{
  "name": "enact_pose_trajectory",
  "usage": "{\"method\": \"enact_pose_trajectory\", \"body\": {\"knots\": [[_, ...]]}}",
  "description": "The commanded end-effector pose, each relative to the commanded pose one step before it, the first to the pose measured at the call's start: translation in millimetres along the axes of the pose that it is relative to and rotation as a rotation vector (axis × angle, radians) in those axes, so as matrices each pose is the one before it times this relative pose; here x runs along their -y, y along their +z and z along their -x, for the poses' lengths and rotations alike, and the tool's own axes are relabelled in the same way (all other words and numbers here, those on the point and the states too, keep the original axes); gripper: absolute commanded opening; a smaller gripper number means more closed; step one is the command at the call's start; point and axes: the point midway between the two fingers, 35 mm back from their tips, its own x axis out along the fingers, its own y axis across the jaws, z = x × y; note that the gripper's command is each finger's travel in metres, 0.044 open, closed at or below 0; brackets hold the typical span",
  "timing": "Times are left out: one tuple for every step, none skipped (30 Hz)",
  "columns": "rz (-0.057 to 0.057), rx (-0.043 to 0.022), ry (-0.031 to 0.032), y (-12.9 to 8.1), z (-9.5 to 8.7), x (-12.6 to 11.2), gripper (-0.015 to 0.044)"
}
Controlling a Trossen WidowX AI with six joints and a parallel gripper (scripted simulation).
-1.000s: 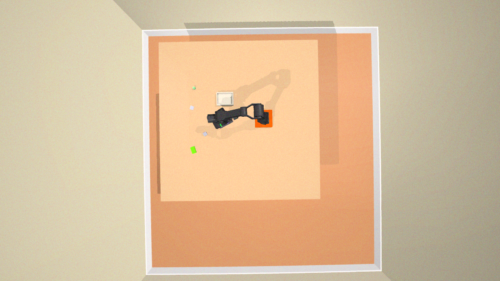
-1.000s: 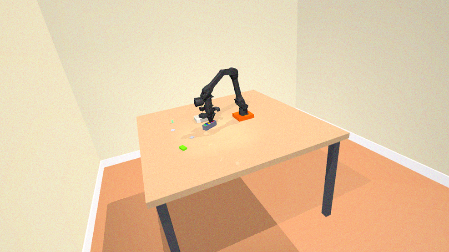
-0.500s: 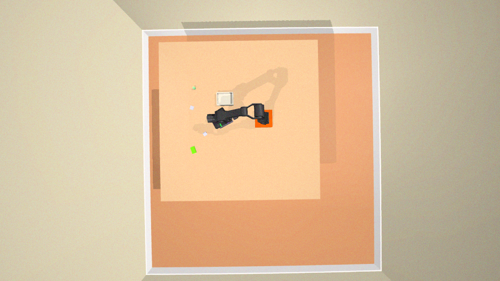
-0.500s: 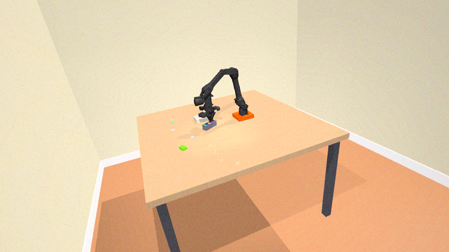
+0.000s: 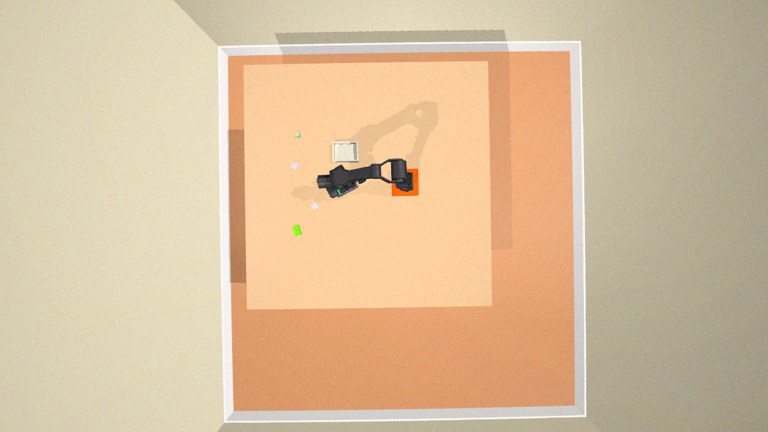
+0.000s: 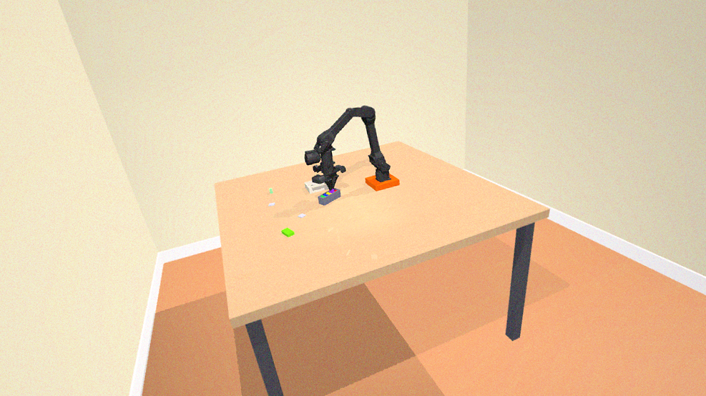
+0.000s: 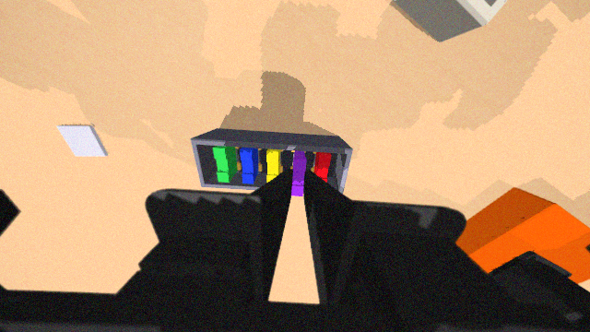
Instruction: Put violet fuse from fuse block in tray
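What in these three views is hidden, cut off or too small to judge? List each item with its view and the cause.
1. Top view: the fuse block is covered by the arm.
2. Exterior view: the single fuses are too small to tell apart.
3. Wrist view: the tray is cut off by the top edge.
4. Wrist view: the violet fuse is shut in the end effector; how far it still sits in the block cannot be judged.
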Motion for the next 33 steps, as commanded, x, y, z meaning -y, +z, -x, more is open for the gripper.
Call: {"method": "enact_pose_trajectory", "body": {"knots": [[0.002,-0.00025,0.00248,0.12,2.98,-0.65,0.0],[0.0001,-0.00003,0.00003,0.0,0.49,-0.01,0.0],[0.0001,-0.00003,0.00003,0.0,0.49,-0.01,0.0],[0.0001,-0.00003,0.00003,0.0,0.49,-0.01,0.0],[0.0001,-0.00003,0.00003,0.0,0.49,0.0,0.0],[0.0001,-0.00003,0.00003,0.0,0.49,0.0,0.0],[0.0001,-0.00003,0.00003,0.0,0.49,0.0,0.0],[0.0001,-0.00003,0.00003,-0.01,0.49,0.0,0.0],[0.0001,-0.00003,0.00003,-0.01,0.49,0.0,0.0],[0.0001,-0.00003,0.00003,-0.01,0.49,0.0,0.0],[0.0001,-0.00003,0.00003,-0.01,0.49,0.0,0.0],[0.0001,-0.00003,0.00003,-0.01,0.49,0.0,0.0],[0.0001,-0.00003,0.00003,-0.01,0.49,0.0,0.0],[0.0001,-0.00003,0.00003,-0.01,0.49,0.0,0.0],[0.0001,-0.00003,0.00003,-0.01,0.49,0.0,0.0],[0.0001,-0.00003,0.00003,-0.01,0.49,0.01,0.0],[0.0001,-0.00003,0.00003,-0.01,0.5,0.01,0.0],[0.0001,-0.00003,0.00003,-0.01,0.5,0.01,0.0],[0.0001,-0.00003,0.00003,-0.01,0.5,0.01,0.0],[0.0001,-0.00003,0.00003,-0.01,0.5,0.01,0.0],[0.0001,-0.00003,0.00003,-0.01,0.5,0.01,0.0],[0.0001,-0.00003,0.00003,-0.01,0.5,0.01,0.0],[0.0001,-0.00003,0.00003,-0.01,0.5,0.01,0.0],[0.0001,-0.00003,0.00003,-0.01,0.5,0.01,0.0],[0.0001,-0.00003,0.00003,-0.01,0.5,0.01,0.0],[0.0001,-0.00003,0.00003,-0.01,0.5,0.01,0.0],[0.0001,-0.00003,0.00003,-0.01,0.5,0.01,0.0],[0.0001,-0.00003,0.00003,-0.01,0.5,0.02,0.0],[0.0001,-0.00003,0.00003,-0.01,0.5,0.02,0.0],[0.0001,-0.00003,0.00003,-0.01,0.5,0.02,0.0],[0.0001,-0.00003,0.00003,-0.02,0.5,0.02,0.0],[0.0001,-0.00003,0.00003,-0.02,0.5,0.02,0.0],[0.0001,-0.00003,0.00003,-0.02,0.5,0.02,0.0]]}}
